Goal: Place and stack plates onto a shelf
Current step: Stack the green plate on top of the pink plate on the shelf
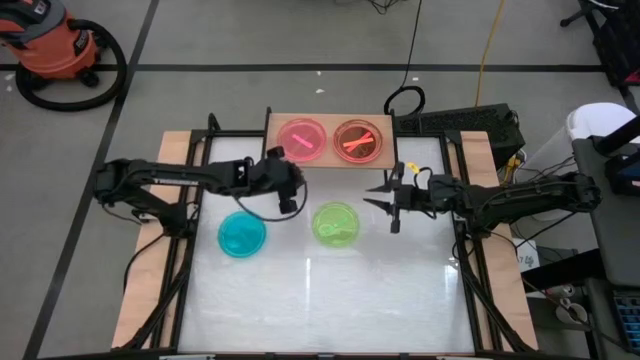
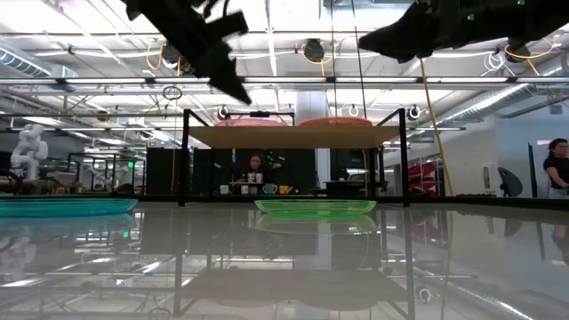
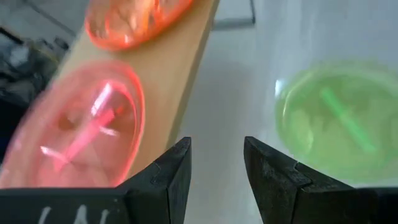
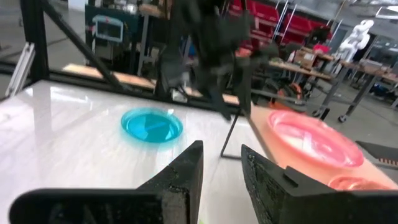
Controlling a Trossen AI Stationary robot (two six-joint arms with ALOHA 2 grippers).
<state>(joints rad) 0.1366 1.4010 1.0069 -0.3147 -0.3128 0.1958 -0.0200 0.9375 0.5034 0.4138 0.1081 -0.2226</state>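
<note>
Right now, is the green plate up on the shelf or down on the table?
Down on the table. The green plate lies in front of the shelf.

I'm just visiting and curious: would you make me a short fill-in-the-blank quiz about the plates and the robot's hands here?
1. The shelf holds a pink plate and an ____ plate.
2. On the table, left of the green plate, lies a ____ plate.
3. Both the left hand and the right hand hold ____.

Missing words: orange; blue; nothing
</note>
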